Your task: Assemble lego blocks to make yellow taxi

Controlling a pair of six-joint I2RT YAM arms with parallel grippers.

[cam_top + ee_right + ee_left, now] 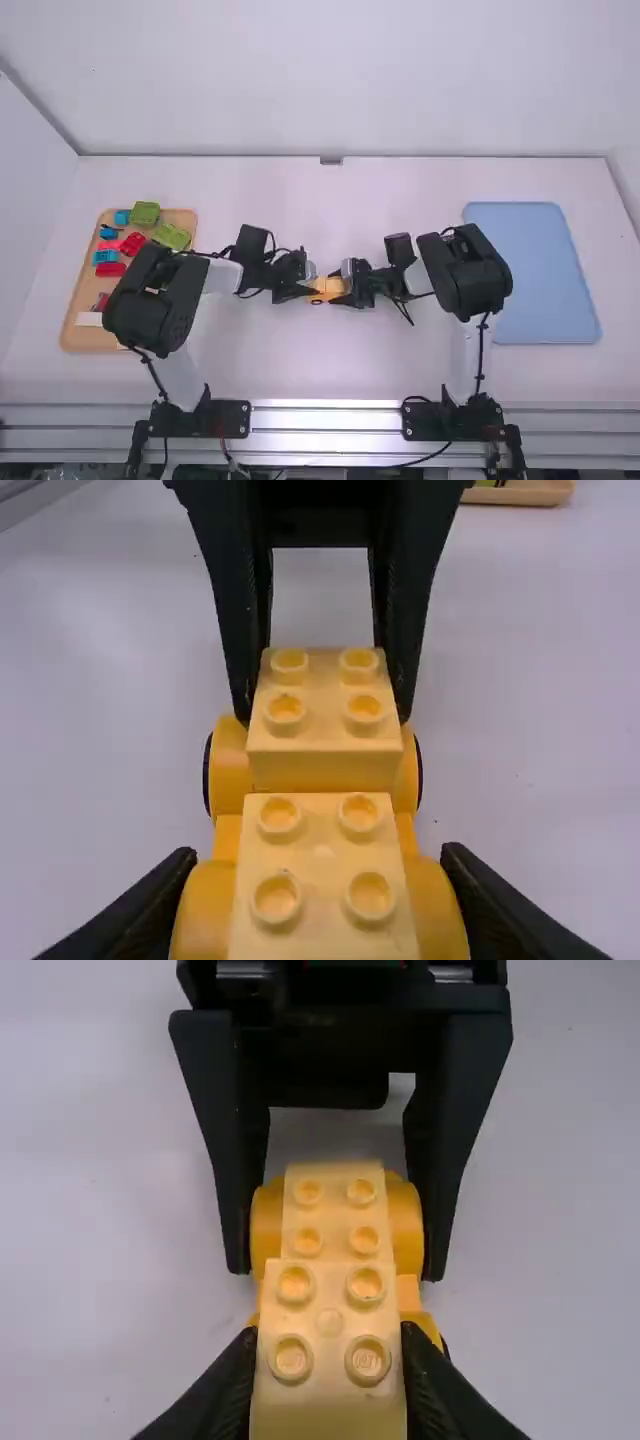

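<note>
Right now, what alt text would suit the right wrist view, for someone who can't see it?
An orange-yellow toy car with two pale yellow studded blocks in line on top: the right gripper grips its near end, the left gripper the higher far block.

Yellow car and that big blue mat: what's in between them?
In the high view, the right arm lies between the blue mat and the yellow car, its gripper shut on the yellow car.

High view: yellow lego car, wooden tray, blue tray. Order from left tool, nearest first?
From the left tool:
1. Yellow lego car: right at its fingers, between the two arms.
2. Wooden tray: left side of the table.
3. Blue tray: right side, beyond the right arm.
</note>
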